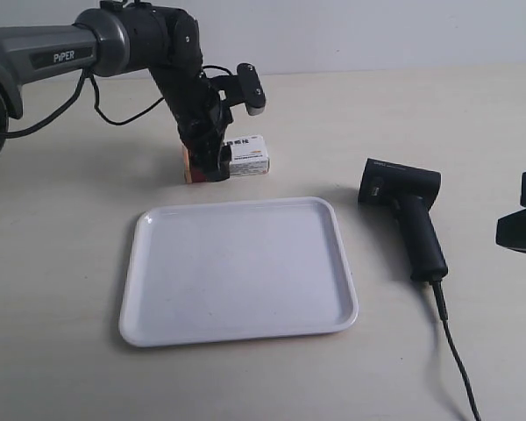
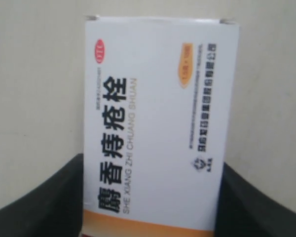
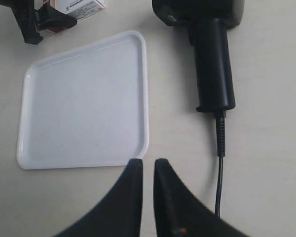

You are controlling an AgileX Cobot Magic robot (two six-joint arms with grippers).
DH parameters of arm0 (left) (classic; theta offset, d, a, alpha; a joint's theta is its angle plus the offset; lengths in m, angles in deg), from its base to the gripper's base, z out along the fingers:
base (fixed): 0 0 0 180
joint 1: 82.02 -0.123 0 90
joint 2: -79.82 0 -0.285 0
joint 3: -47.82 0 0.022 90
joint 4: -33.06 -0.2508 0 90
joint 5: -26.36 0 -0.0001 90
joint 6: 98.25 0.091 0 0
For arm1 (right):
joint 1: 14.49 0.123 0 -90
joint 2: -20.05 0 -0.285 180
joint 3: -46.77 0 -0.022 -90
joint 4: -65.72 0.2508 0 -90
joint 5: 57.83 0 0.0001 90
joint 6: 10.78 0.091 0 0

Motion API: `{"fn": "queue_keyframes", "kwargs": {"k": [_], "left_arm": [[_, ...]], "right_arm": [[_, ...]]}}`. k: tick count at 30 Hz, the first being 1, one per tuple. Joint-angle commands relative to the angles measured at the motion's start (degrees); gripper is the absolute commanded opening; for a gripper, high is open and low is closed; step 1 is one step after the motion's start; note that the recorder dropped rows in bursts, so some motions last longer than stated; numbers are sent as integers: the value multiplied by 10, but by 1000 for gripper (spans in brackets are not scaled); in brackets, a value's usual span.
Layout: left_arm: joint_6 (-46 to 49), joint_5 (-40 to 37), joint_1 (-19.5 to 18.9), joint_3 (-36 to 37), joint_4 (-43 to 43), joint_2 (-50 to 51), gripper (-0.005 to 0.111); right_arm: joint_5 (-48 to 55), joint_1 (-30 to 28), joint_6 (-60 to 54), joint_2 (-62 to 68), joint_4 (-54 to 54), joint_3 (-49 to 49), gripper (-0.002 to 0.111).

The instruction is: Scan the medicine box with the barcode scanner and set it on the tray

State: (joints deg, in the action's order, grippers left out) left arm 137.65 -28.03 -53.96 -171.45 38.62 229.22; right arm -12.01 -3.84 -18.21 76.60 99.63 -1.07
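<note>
Medicine box [image 1: 248, 156] on the table just behind the tray [image 1: 237, 267], its red-orange end between the left gripper [image 2: 148, 197] jaws, which appear closed on it. Barcode scanner [image 1: 408, 215] lies beside the tray. Right gripper [image 3: 148, 182] jaws nearly together, holding nothing.

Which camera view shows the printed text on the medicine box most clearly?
The left wrist view: the medicine box fills it, text readable. The exterior view shows it small behind the arm; the right wrist view shows only a corner.
</note>
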Motion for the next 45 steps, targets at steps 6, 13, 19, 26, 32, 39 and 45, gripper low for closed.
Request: {"fn": "queue_keyframes", "kwargs": {"k": [6,13,19,26,32,39,45], "left_arm": [[22,-58,-2,2,2,-25,0],[24,-119,-2,2,3,-99,0],[24,-156,-2,2,30,-158,0],[24,-156,-2,38,54,-206,0],[19,-156,0,92,56,-214,0],[5,-156,9,119,53,-220,0],[4,-156,27,150,52,-234,0]], "right_arm": [[-5,0,-20,1,-7,3,10],[-39,0,10,7,-57,6,10],[-20,0,60,86,-121,52,10],[-10,0,60,204,-120,125,27],[-12,0,49,305,-117,177,68],[-10,0,-5,413,-57,220,69],[-15,0,-5,471,-75,256,69]]}}
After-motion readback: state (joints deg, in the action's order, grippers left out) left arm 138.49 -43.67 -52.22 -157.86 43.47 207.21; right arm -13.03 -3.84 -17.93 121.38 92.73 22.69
